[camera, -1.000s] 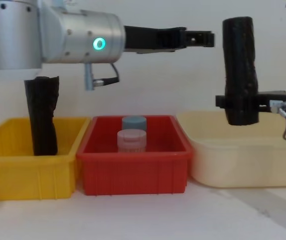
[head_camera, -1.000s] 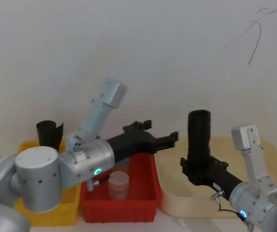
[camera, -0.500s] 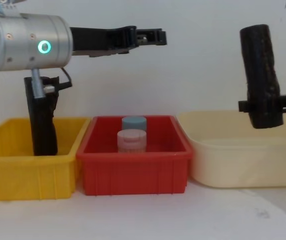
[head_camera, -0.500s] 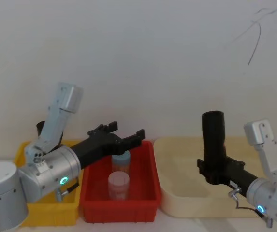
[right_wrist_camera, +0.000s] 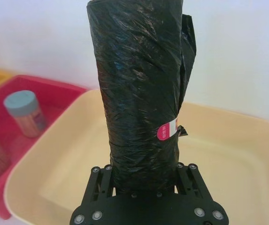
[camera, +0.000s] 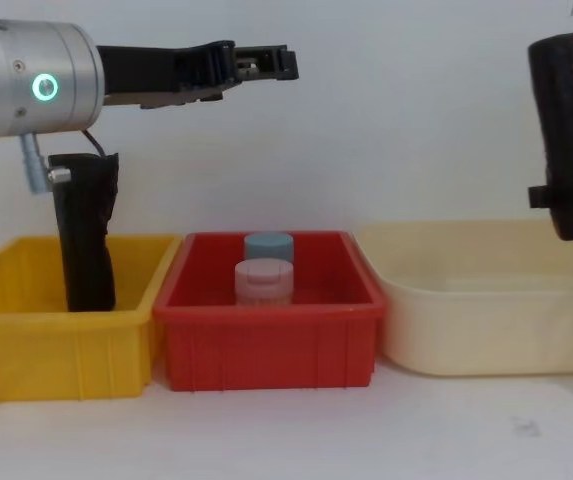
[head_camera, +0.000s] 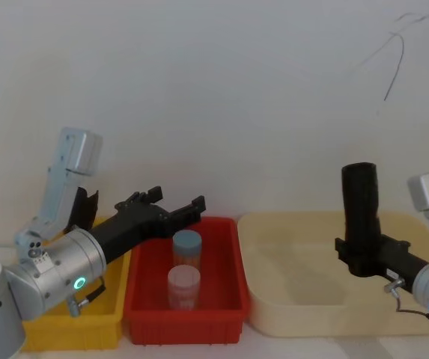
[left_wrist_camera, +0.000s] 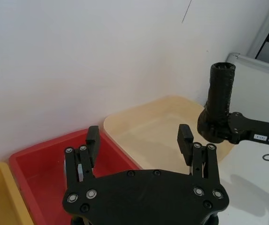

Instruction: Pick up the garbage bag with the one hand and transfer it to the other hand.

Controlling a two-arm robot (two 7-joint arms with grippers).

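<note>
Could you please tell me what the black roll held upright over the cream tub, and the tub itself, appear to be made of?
Black cylindrical roll in the right gripper: likely thin plastic film; it looks glossy, crinkled and tightly wrapped.
Wide cream tub: probably rigid moulded plastic; it has smooth, faintly shiny walls and a rounded rim.

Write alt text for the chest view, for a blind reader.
The right gripper holds a black garbage bag roll nearly upright above a cream tub. The left gripper hangs open and empty, high over a red bin with two jars; a yellow bin holds another black roll.
</note>
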